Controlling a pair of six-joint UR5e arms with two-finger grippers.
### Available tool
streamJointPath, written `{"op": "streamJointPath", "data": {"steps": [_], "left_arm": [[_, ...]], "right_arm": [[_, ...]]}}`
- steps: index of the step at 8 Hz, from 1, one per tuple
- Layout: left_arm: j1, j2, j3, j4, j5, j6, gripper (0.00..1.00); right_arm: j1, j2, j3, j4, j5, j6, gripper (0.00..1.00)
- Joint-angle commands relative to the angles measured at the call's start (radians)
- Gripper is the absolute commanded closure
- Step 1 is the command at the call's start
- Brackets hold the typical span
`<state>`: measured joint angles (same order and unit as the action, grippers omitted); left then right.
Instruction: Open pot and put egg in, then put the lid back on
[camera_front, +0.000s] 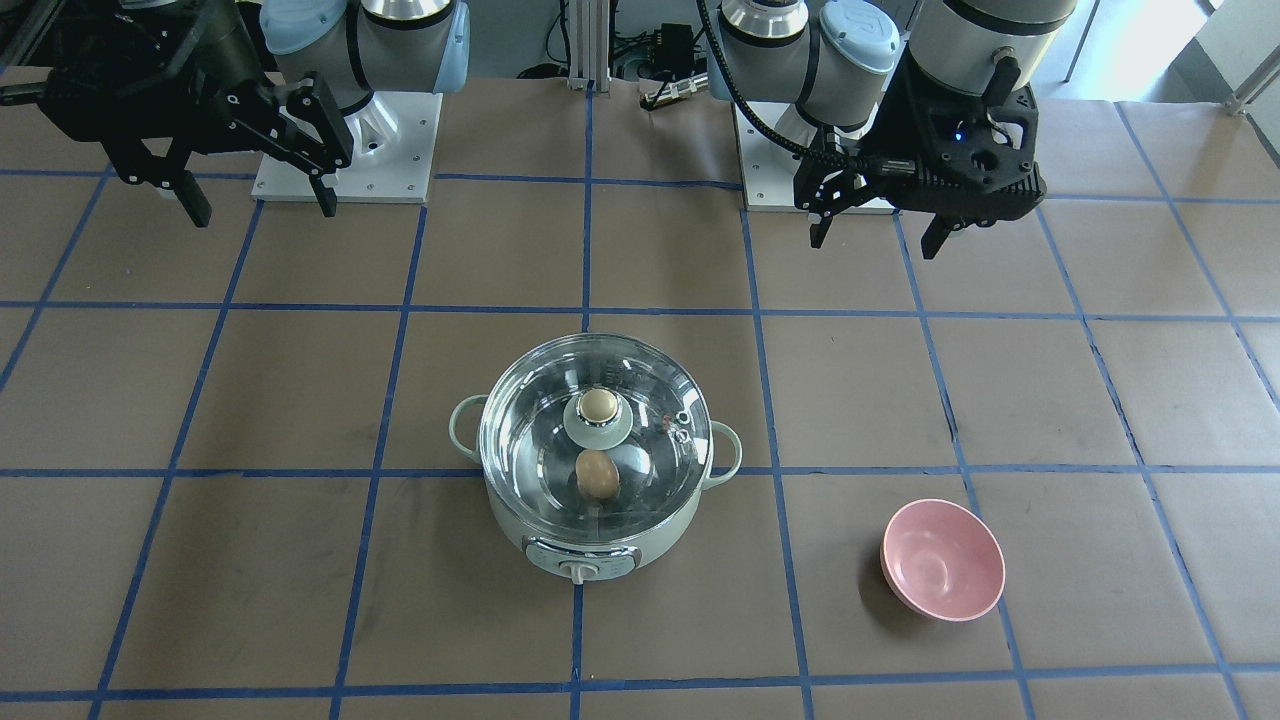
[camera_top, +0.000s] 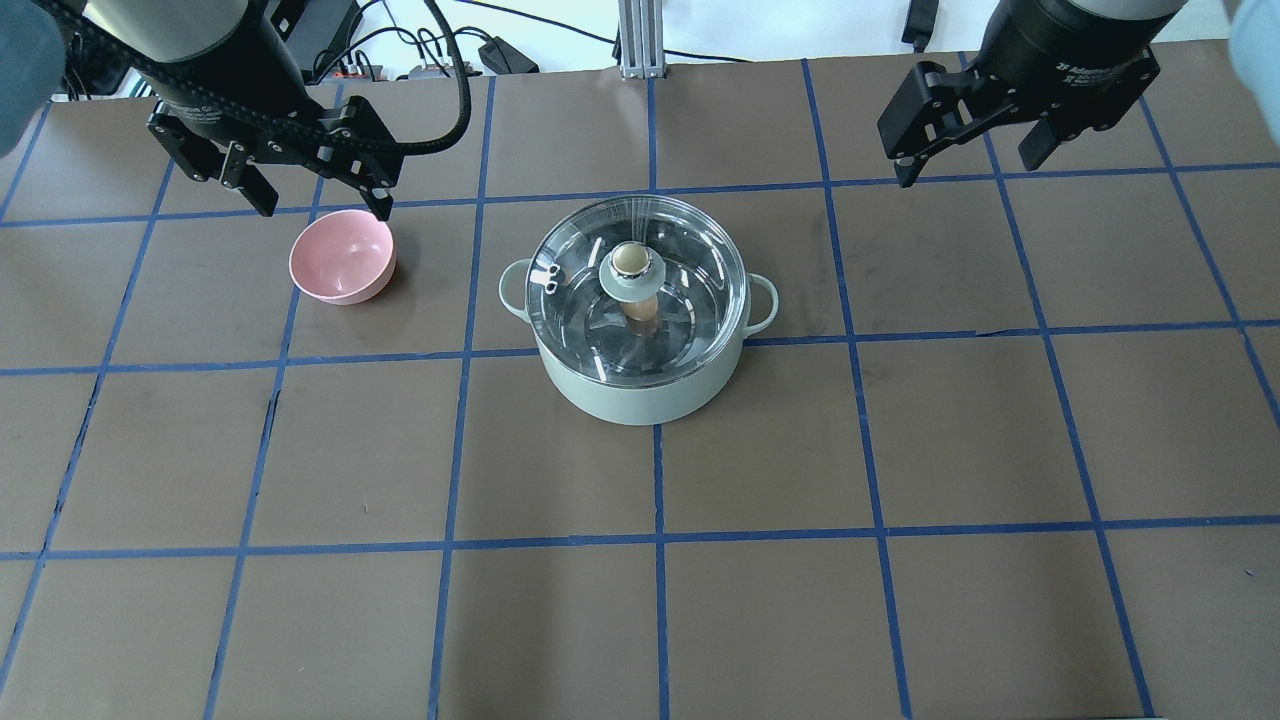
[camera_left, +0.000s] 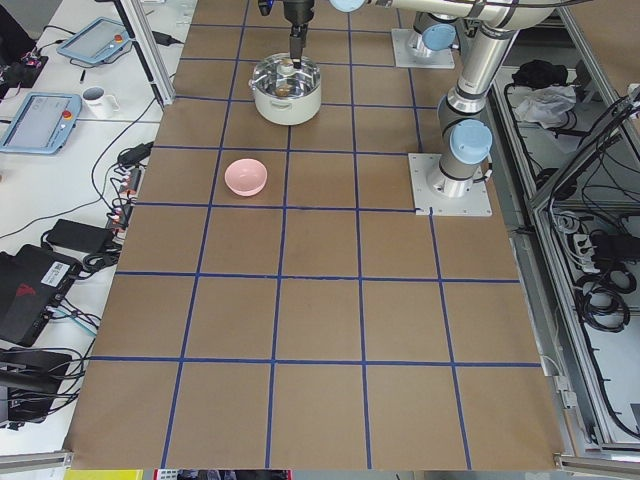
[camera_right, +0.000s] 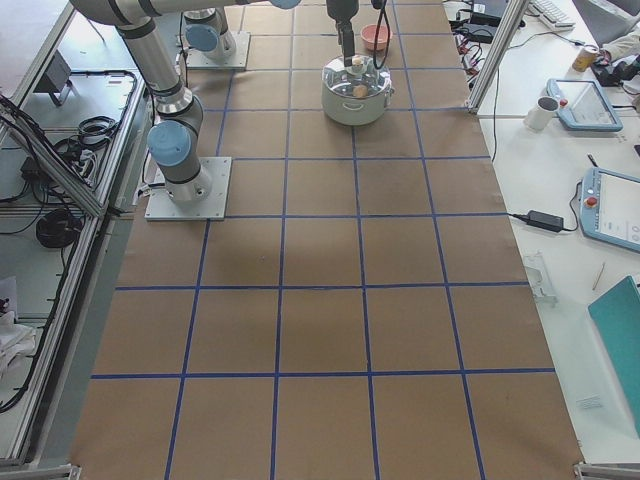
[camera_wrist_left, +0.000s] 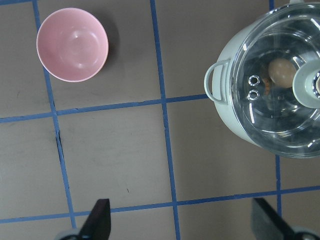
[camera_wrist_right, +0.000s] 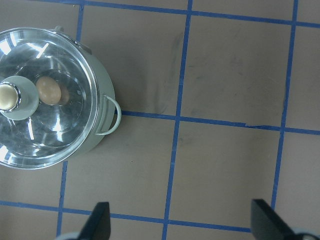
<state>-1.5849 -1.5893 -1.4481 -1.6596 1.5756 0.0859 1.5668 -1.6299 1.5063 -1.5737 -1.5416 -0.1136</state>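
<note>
- Pink bowl (camera_front: 942, 560) nearest the front of the table (camera_front: 300, 400), on the robot's left side, well apart from the pot.
- Green pot (camera_top: 640, 395) in the middle of the table, dial at the front.
- Glass lid (camera_front: 540, 440) sitting flat on top of the pot, round knob (camera_front: 599, 404) in its middle.
- Brown egg (camera_front: 597, 474) inside the pot, seen through the glass.
- Left gripper (camera_front: 877, 243) far back, up off the table, fingers wide apart, touching nothing.
- Right gripper (camera_front: 263, 212) far back on the other side, up high too, fingers wide apart, touching nothing.
</note>
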Motion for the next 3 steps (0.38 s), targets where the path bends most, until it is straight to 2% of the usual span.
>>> {"op": "streamJointPath", "data": {"steps": [1,3], "left_arm": [[-0.003,0.0,0.0,0.0,0.0,0.0,0.0],[-0.003,0.0,0.002,0.0,0.0,0.0,0.0]], "right_arm": [[-0.004,-0.002,0.0,0.021,0.012,-0.003,0.0],[-0.004,-0.005,0.0,0.021,0.008,-0.003,0.0]]}}
